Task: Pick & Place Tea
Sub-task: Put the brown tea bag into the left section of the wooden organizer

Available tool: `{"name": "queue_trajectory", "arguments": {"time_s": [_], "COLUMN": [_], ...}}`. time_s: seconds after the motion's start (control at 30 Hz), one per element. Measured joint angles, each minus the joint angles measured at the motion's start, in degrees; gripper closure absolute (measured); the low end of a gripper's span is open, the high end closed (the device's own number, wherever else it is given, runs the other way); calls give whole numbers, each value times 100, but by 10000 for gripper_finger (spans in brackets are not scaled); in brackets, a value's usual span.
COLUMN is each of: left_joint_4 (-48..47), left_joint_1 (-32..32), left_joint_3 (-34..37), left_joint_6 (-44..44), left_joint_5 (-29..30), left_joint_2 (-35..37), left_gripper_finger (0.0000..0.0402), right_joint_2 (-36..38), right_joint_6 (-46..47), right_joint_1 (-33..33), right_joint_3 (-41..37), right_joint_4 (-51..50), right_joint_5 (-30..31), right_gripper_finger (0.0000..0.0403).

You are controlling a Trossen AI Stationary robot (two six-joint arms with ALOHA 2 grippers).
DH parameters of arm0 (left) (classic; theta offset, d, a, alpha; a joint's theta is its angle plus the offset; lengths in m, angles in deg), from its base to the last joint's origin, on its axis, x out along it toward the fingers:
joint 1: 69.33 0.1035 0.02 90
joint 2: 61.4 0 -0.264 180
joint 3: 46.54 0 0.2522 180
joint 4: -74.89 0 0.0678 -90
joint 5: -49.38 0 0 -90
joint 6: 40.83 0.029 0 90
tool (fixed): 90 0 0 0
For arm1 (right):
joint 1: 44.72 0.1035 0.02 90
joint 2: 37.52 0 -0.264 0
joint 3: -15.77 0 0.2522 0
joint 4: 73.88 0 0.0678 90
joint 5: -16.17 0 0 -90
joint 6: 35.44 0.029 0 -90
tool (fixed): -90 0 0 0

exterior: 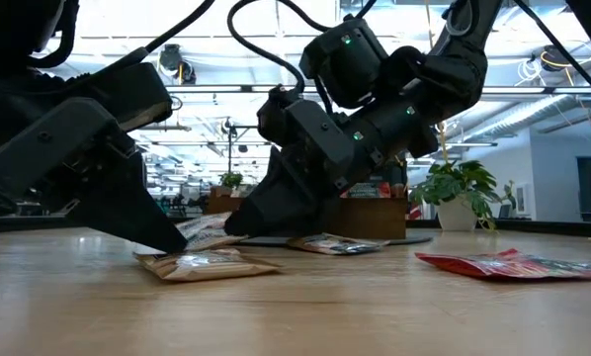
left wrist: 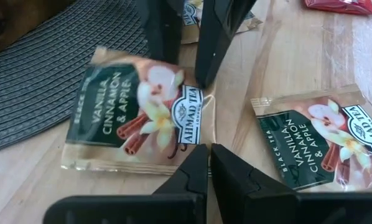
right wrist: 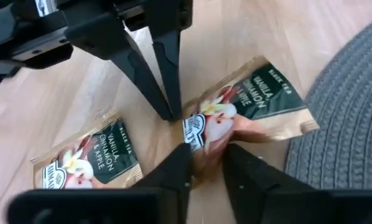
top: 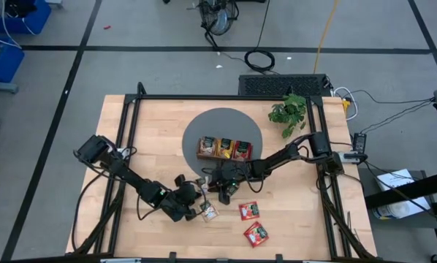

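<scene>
Right wrist view showed my right gripper (right wrist: 206,163) with its fingers closing around an edge of a vanilla, cinnamon & apple black tea sachet (right wrist: 248,106) lying just beside the grey mat (right wrist: 348,137). My left gripper (left wrist: 209,163), fingers pressed together, touched that sachet's far edge, seemingly pinning it. I judged the pick half made; next I needed a firm pinch, then a lift toward the tray (top: 223,149). Whether the sachet had left the table (right wrist: 61,106) I couldn't tell.
</scene>
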Motion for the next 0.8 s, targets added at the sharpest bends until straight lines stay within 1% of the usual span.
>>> {"name": "queue_trajectory", "arguments": {"time_s": [0.13,0.17,0.23,0.3,0.37,0.43,0.57,0.7,0.8], "left_joint_4": [41,69,127,164,189,278,463,924,1328], "left_joint_1": [0,-4,-42,-105,-237,-404,-772,-1084,-1165], "left_joint_3": [0,1,9,19,38,34,22,15,15], "left_joint_6": [1,9,67,242,431,618,1037,1696,2200], "left_joint_5": [4,8,4,-144,-305,-329,25,618,1057], "left_joint_2": [-1,18,110,267,493,773,1238,1566,1624], "left_gripper_finger": [376,376,376,376,376,376,376,376,376], "right_joint_2": [0,9,71,173,322,484,946,1321,1438], "right_joint_6": [-200,-290,-465,-648,-875,-1148,-1781,-2305,-2540], "right_joint_1": [28,42,87,151,224,295,510,894,1198], "right_joint_3": [0,0,0,0,0,0,-2,0,-148], "right_joint_4": [74,101,111,99,-1,-109,-721,-1485,-1674], "right_joint_5": [-6,-3,-3,-6,-5,18,442,1240,1714], "right_gripper_finger": [386,394,394,392,398,401,401,401,402]}}
